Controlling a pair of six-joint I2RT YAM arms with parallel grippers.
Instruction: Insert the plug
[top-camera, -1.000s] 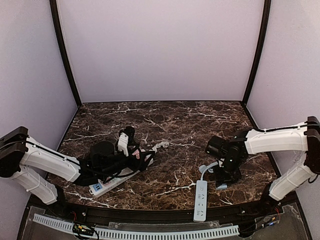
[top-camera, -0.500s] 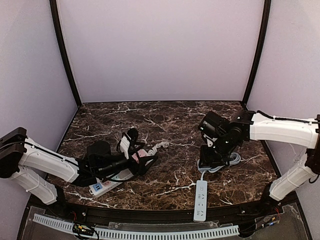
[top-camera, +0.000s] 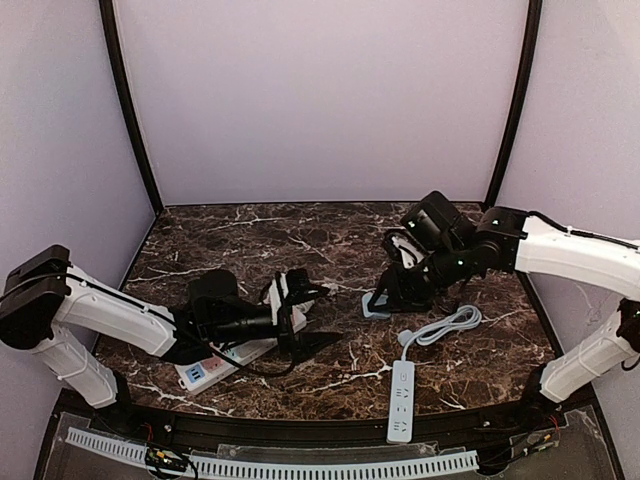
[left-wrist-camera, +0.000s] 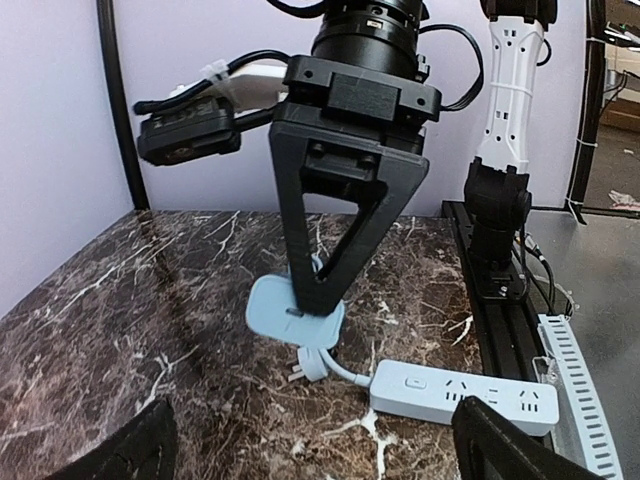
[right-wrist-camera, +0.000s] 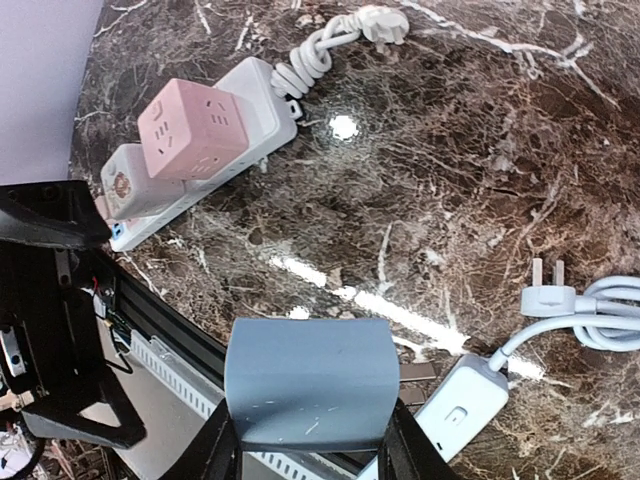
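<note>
**Blue plug held, not yet inserted**

The marble table (top-camera: 330, 235) is carrying a left power strip (top-camera: 215, 368), with a pink cube (right-wrist-camera: 195, 130) seated in it, and a right power strip (top-camera: 401, 400) at the near edge. The right gripper (left-wrist-camera: 312, 290) is clamping the blue plug (right-wrist-camera: 305, 380) well above the table, right of centre and apart from both strips. The left gripper (top-camera: 320, 315) is hovering by the left power strip, jaws spread wide.
</note>
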